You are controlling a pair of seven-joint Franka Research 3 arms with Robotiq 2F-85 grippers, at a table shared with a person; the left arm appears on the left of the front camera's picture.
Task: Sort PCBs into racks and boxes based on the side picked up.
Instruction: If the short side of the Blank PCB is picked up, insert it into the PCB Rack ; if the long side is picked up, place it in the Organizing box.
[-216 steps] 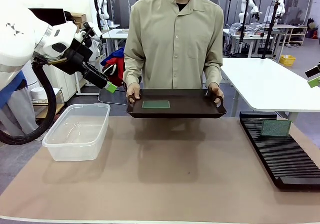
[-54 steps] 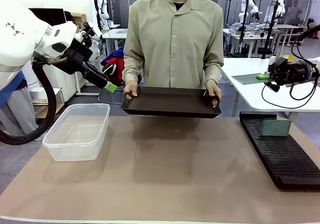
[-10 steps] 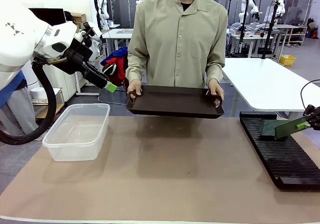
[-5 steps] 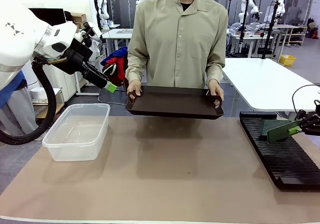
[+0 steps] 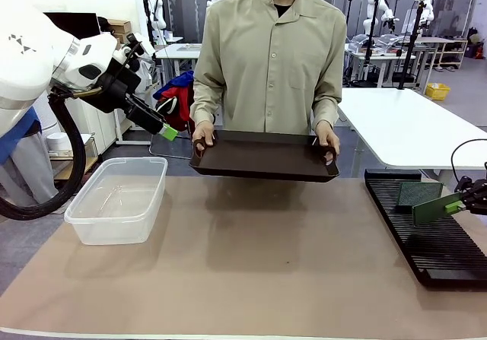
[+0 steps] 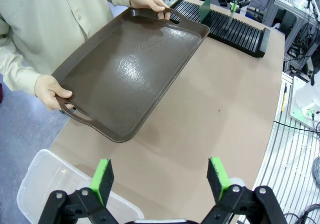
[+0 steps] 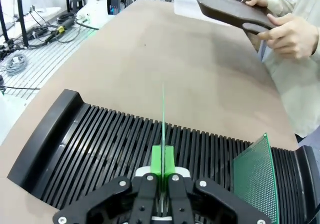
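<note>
My right gripper [image 5: 459, 204] is shut on one edge of a green PCB [image 5: 431, 210] and holds it tilted low over the black slotted rack [image 5: 430, 245]. From the right wrist the held PCB [image 7: 163, 119] appears edge-on, upright above the rack's slots [image 7: 100, 149], between the shut green pads of my right gripper [image 7: 163, 166]. Another PCB [image 5: 415, 193] stands in a slot at the rack's far end, also visible as the standing PCB [image 7: 255, 176]. At the upper left my left gripper [image 5: 167, 132] hangs open and empty above the clear box [image 5: 119, 199].
A person at the far side holds a dark brown handled tray [image 5: 263, 156] by both handles above the table. The tray [image 6: 132, 73] lies ahead of my left gripper [image 6: 160, 176]. A person's hand [image 7: 295, 33] grips the tray handle [image 7: 235, 8] beyond the rack.
My right gripper has carried the PCB lower over the rack, a little toward the near side. The left arm has stayed still, and the tray has barely shifted.
</note>
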